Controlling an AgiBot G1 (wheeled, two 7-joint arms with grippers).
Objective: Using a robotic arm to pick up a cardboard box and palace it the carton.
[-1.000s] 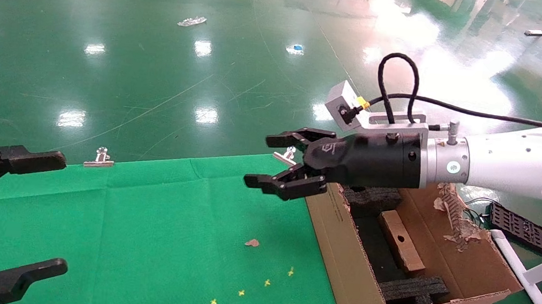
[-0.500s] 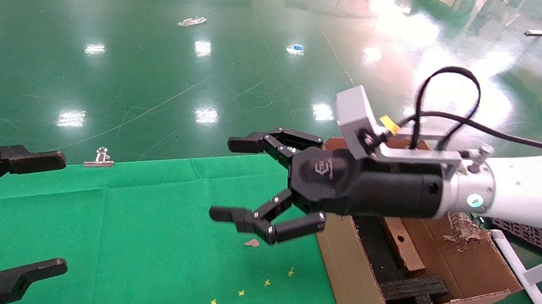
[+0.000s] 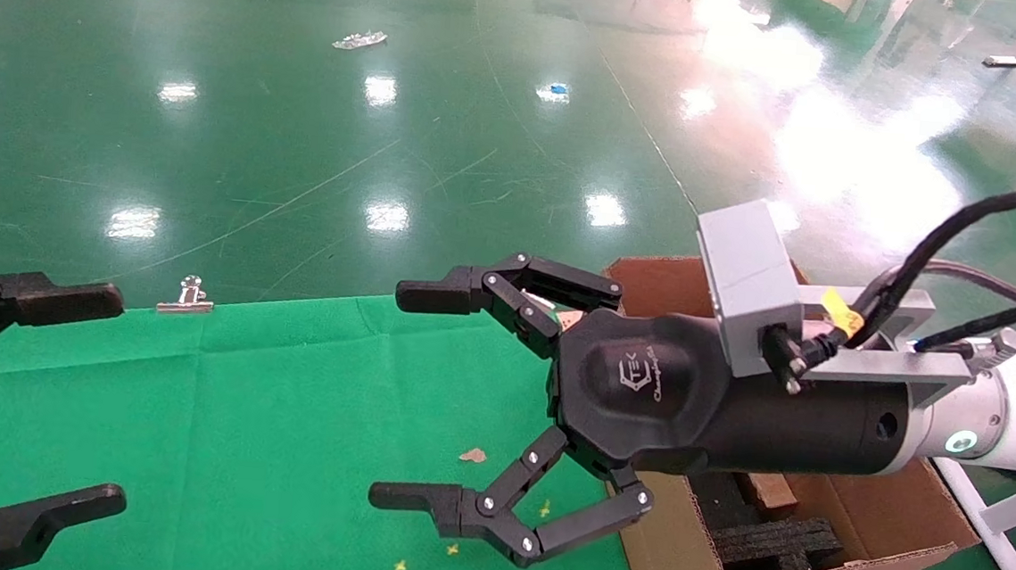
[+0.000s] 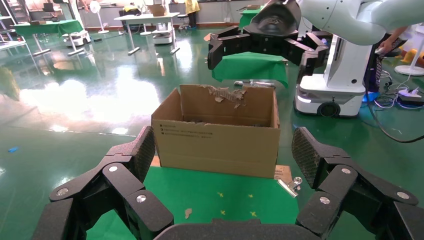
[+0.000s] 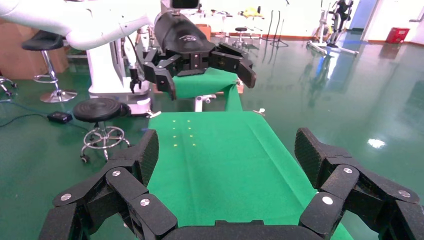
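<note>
The white robotic arm reaches in from the right, and its black right gripper (image 3: 406,394) hangs open and empty above the green cloth, just left of the carton (image 3: 664,546). The right wrist view shows only cloth between its fingers (image 5: 225,155). The arm covers most of the carton's inside. One end of the cardboard box (image 3: 773,490) shows below the arm, lying in the carton beside black foam (image 3: 772,540). My left gripper (image 3: 107,398) stays at the left edge, open and empty, facing the carton (image 4: 217,145).
A green cloth (image 3: 283,430) covers the table. On it lie a cardboard scrap (image 3: 472,454) and small yellow marks (image 3: 500,530). A metal clip (image 3: 189,296) sits on its far edge, another (image 4: 292,184) by the carton. A white frame (image 3: 991,533) stands to the carton's right.
The right arm has drawn back from above the carton's far end toward me and higher, and its fingers have stayed wide open. The box stays in the carton. The left gripper has not moved.
</note>
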